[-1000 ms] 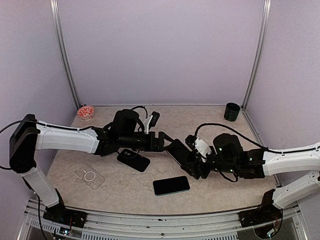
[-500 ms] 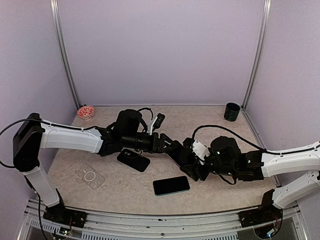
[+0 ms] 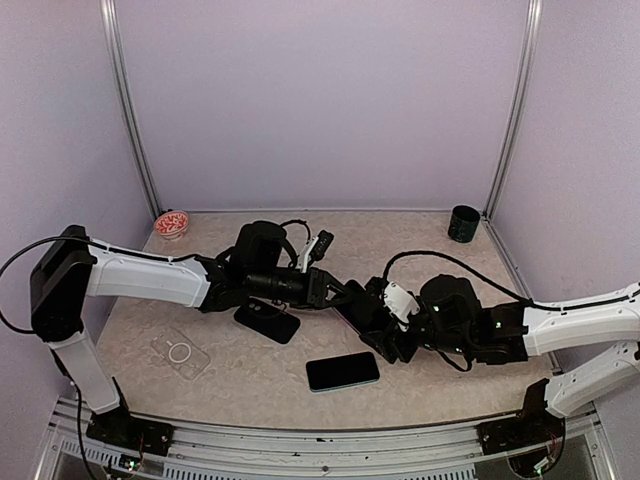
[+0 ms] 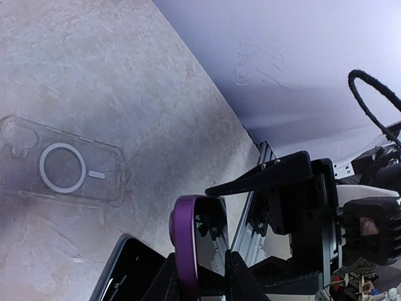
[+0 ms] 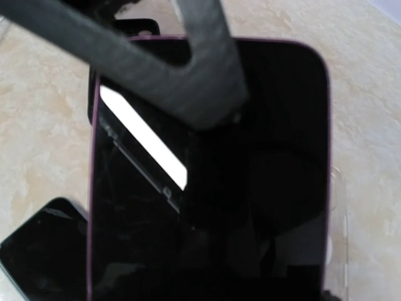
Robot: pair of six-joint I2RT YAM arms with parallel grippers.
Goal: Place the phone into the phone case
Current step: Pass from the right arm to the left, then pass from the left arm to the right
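Observation:
A purple-edged phone [image 3: 355,303] hangs above the table's middle, held between both arms. My left gripper [image 3: 338,291] has its fingers on either side of the phone's upper end; in the left wrist view the purple edge of the phone [image 4: 185,238] stands between the left gripper [image 4: 200,263] fingers. My right gripper [image 3: 378,318] holds the other end. The phone's dark screen [image 5: 250,188] fills the right wrist view and hides the right fingers there. The clear phone case [image 3: 180,352] with a ring lies flat at the front left, also in view as the phone case [image 4: 62,169].
A black phone-like slab [image 3: 266,320] lies under the left arm. A teal-edged phone [image 3: 343,371] lies face up near the front. A pink bowl [image 3: 172,223] sits back left and a black cup [image 3: 463,222] back right. A metal rail [image 3: 300,440] runs along the front.
The left gripper moved right to the phone and its wide-open fingers closed on the phone's end. The right arm shifted slightly left, still holding the phone.

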